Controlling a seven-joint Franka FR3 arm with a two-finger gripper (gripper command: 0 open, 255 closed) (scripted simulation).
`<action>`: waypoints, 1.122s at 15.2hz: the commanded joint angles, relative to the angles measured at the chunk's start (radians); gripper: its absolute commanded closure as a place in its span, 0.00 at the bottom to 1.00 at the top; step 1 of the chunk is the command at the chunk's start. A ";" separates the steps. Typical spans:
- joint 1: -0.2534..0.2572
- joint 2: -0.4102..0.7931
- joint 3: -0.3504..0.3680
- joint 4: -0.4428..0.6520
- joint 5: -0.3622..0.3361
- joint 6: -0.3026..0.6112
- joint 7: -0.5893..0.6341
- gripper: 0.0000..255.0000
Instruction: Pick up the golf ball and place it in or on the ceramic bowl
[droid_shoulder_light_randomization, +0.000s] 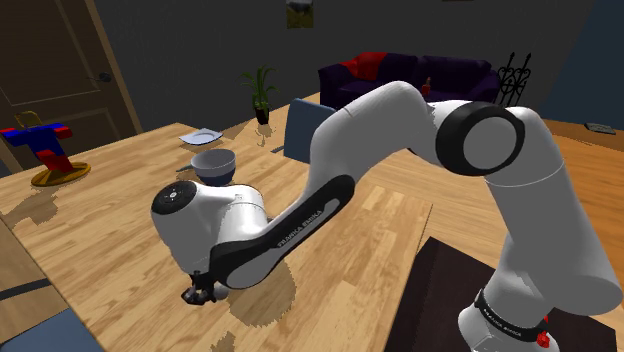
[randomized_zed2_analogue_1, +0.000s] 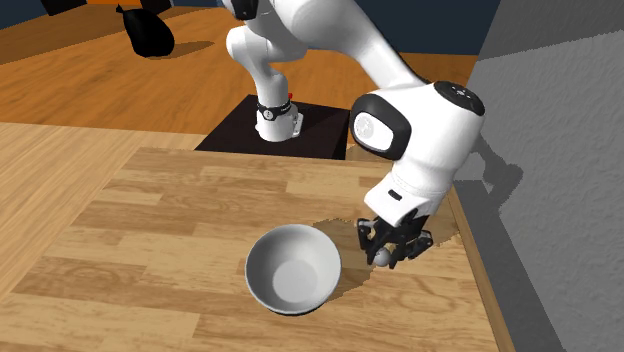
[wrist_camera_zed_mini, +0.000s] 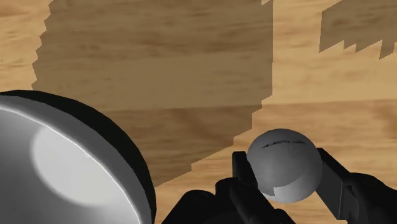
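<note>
A grey golf ball (wrist_camera_zed_mini: 284, 165) sits clasped between my two black fingers (wrist_camera_zed_mini: 334, 175), so the gripper (wrist_camera_zed_mini: 286, 181) is shut on it. In the second exterior view the gripper (randomized_zed2_analogue_1: 390, 245) hangs just over the wooden table with the ball (randomized_zed2_analogue_1: 383, 256) at its tips, right beside the pale bowl (randomized_zed2_analogue_1: 275, 250). The bowl's dark-rimmed wall (wrist_camera_zed_mini: 137, 191) lies close beside the fingers in the wrist view. In the shoulder view the gripper (droid_shoulder_light_randomization: 200, 292) is low near the table's front, with the bowl (droid_shoulder_light_randomization: 214, 165) behind the arm's wrist.
A grey wall (randomized_zed2_analogue_1: 560, 200) runs close along the table edge beside the gripper. On the table's far side stand a blue chair (droid_shoulder_light_randomization: 300, 130), a small plate (droid_shoulder_light_randomization: 200, 137) and a potted plant (droid_shoulder_light_randomization: 262, 95). A red and blue toy (droid_shoulder_light_randomization: 45, 145) stands at the shoulder view's left.
</note>
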 joint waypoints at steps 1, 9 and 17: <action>-0.001 -0.011 0.006 0.011 0.009 -0.021 -0.008 1.00; -0.009 -0.060 0.026 0.044 0.042 -0.096 -0.038 1.00; -0.012 -0.098 0.041 0.094 0.070 -0.177 -0.068 1.00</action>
